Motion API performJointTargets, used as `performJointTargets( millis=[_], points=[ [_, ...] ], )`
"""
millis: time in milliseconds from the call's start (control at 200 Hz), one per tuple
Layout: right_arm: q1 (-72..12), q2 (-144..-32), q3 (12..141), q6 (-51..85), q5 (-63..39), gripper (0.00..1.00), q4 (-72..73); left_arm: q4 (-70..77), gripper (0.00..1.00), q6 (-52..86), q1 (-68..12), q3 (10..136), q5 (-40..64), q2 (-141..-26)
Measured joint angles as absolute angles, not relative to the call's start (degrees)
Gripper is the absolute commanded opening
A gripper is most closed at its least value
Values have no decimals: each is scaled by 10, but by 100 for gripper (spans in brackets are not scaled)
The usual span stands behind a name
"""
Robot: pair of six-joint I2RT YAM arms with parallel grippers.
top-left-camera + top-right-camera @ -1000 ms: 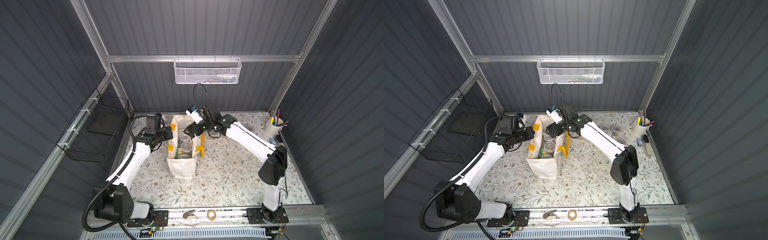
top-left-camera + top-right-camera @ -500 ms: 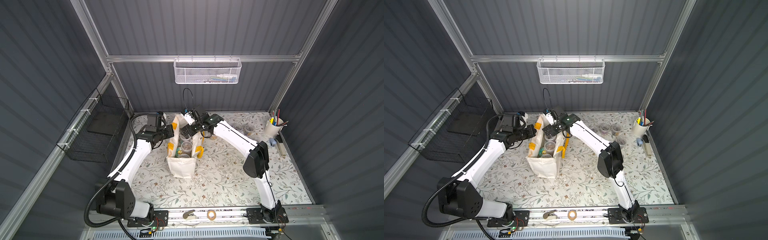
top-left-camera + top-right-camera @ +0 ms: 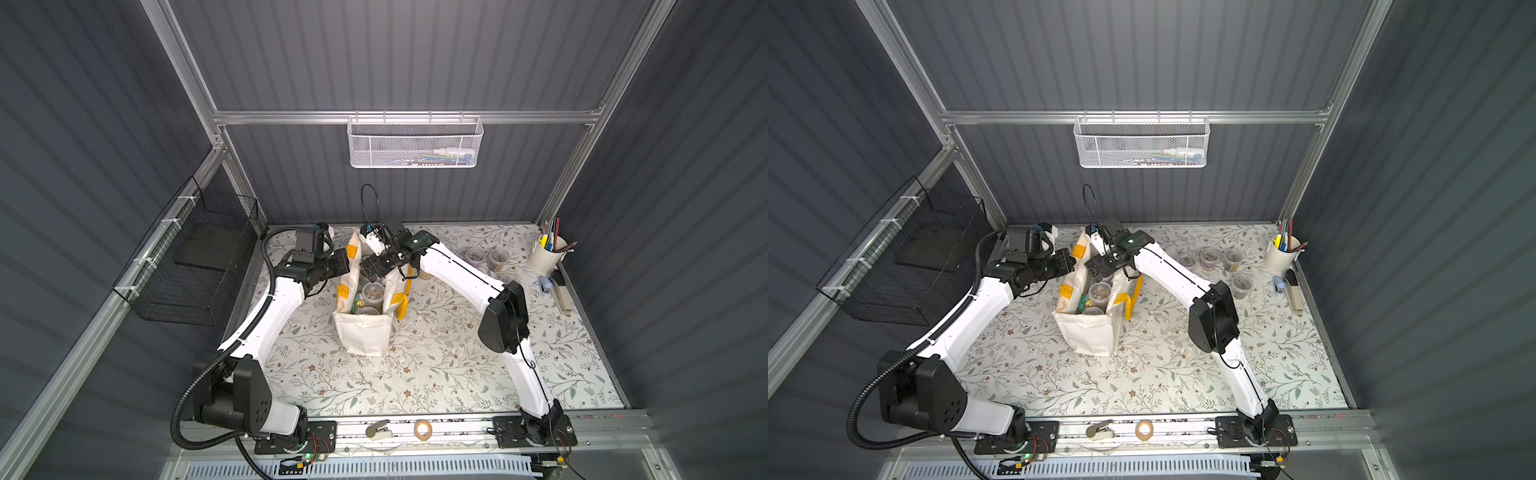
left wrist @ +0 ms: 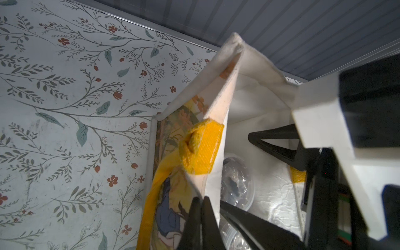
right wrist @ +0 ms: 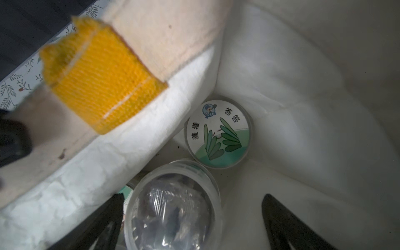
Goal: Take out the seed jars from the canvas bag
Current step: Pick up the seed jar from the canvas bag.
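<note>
The off-white canvas bag (image 3: 365, 332) (image 3: 1090, 332) with yellow handles stands open in the middle of the table. My left gripper (image 3: 345, 259) (image 4: 200, 200) is shut on the bag's left rim beside a yellow patch. My right gripper (image 3: 371, 270) (image 5: 192, 197) is open inside the bag, its fingers on either side of a clear dome-lidded seed jar (image 5: 173, 212) and apart from it. A seed jar with a green-white pictured lid (image 5: 217, 134) lies deeper in the bag. A brown-seed jar (image 3: 372, 291) shows through the bag's mouth. Several seed jars (image 3: 1209, 257) stand on the table at the back right.
A white pen cup (image 3: 546, 255) and a stapler (image 3: 561, 291) stand at the back right corner. A white mesh basket (image 3: 415, 143) hangs on the back wall, and a black wire basket (image 3: 195, 266) hangs on the left wall. A tape roll (image 3: 422, 428) lies on the front rail.
My right gripper has gone down into the bag's mouth, its jaws spreading wider. The left gripper keeps hold of the rim.
</note>
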State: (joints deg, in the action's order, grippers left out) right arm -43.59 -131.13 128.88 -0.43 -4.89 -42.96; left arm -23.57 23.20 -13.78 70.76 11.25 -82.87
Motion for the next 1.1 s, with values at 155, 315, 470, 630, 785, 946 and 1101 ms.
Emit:
performJointTargets(
  millis=[155, 315, 470, 630, 785, 946, 1101],
  points=[
    [-436, -1320, 1299, -2, -55, 98, -436, -236, 0, 232, -138, 708, 112, -829],
    [-436, -1321, 1300, -2, -62, 98, -438, -236, 0, 232, -138, 708, 112, -829],
    [-436, -1321, 1300, -2, -64, 97, -438, -236, 0, 232, -138, 709, 112, -829],
    [-437, -1321, 1299, 1, -65, 97, -439, -236, 0, 232, -138, 709, 112, -829],
    [-437, -1314, 1283, 11, -69, 97, -425, -236, 0, 232, -138, 710, 112, -829],
    [-437, -1278, 1250, 26, -90, 97, -411, -236, 0, 232, -138, 710, 112, -829],
    [-437, -1261, 1251, 35, -102, 97, -400, -236, 0, 232, -138, 710, 112, -832]
  ],
)
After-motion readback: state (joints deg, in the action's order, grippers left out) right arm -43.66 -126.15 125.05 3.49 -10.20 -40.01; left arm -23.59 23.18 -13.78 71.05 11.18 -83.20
